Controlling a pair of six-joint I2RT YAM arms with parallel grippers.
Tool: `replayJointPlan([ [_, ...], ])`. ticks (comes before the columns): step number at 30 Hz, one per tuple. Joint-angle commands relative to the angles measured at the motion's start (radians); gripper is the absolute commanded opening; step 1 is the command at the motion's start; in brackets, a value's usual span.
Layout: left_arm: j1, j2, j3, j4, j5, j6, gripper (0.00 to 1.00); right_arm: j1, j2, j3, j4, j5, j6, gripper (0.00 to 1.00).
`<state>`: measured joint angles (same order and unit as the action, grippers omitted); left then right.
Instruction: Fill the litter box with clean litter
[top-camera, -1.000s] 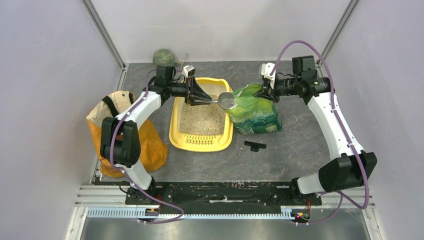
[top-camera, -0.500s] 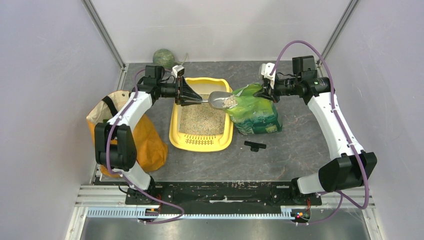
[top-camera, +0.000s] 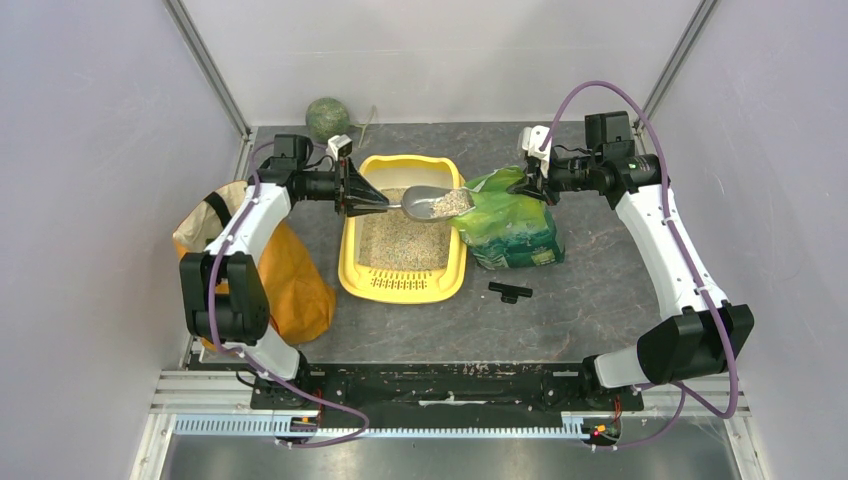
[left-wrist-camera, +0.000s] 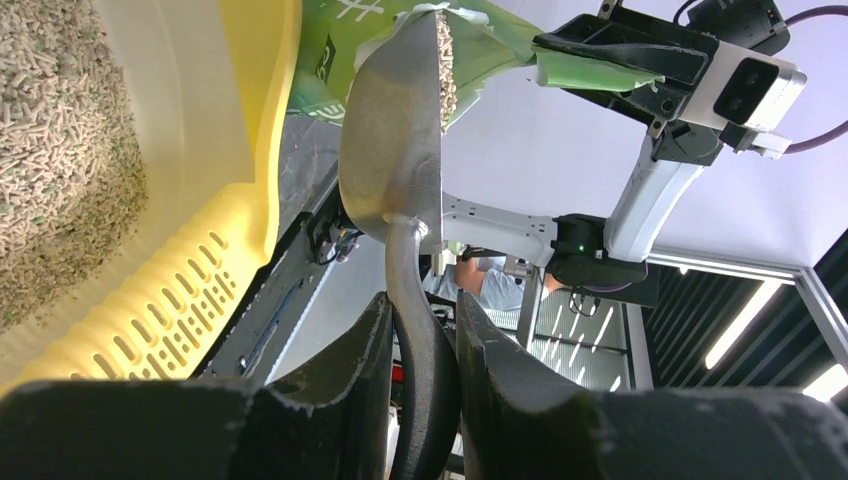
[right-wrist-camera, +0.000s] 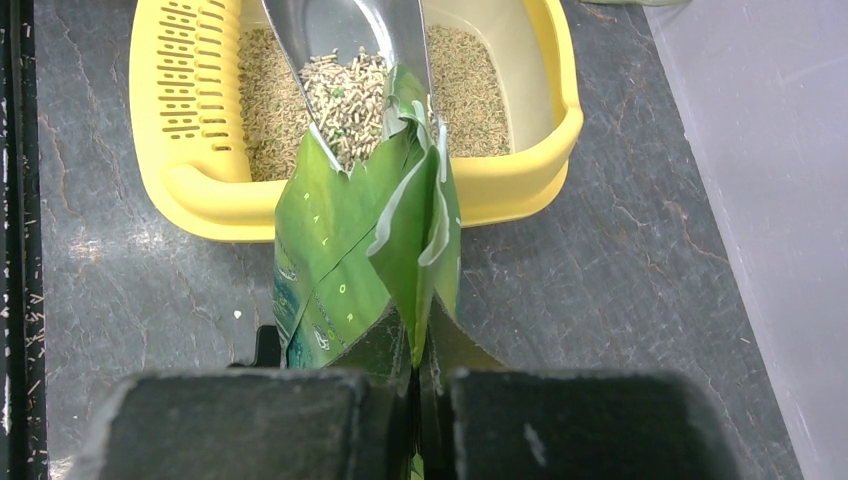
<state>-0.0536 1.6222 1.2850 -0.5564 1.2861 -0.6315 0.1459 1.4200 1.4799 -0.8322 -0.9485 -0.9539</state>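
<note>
Dark grey, stone-patterned worktop (top-camera: 600, 290). Yellow litter box (top-camera: 400, 293) at centre, grille end nearest. Green bag (top-camera: 515, 235) just beside it on right. Small black object (top-camera: 510, 291) near bag. Orange bag (top-camera: 300, 290) at left edge. Green ball (top-camera: 326, 116) in far left corner.

Bench (top-camera: 600, 290) under both jaws is dark grey with pale veining. I see pale lilac panels on three sides: back wall (top-camera: 440, 60) beyond the jaws, left wall (top-camera: 90, 200) outboard of the left jaws, right wall (top-camera: 780, 200) outboard of the right jaws. An aluminium post (top-camera: 205, 65) stands at the back-left corner. Left wrist view: ceiling strip lights (left-wrist-camera: 745, 320) far beyond the left jaws.
</note>
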Motion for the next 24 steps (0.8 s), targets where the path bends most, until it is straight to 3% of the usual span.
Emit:
replayJointPlan([
  [1,0.024,-0.053,0.002,-0.056,0.058,0.075,0.02,-0.005,-0.039,0.068,0.082,-0.033,-0.023,0.0],
  [16,0.172,-0.105,0.015,-0.173,0.12,0.143,0.02,0.002,-0.035,0.071,0.079,-0.028,-0.028,0.0],
  [21,0.226,-0.088,0.077,-0.365,0.084,0.297,0.02,0.007,-0.034,0.072,0.08,-0.026,-0.026,0.0],
  [24,0.228,-0.058,0.153,-0.568,-0.049,0.466,0.02,0.007,-0.034,0.073,0.08,-0.023,-0.026,0.0],
])
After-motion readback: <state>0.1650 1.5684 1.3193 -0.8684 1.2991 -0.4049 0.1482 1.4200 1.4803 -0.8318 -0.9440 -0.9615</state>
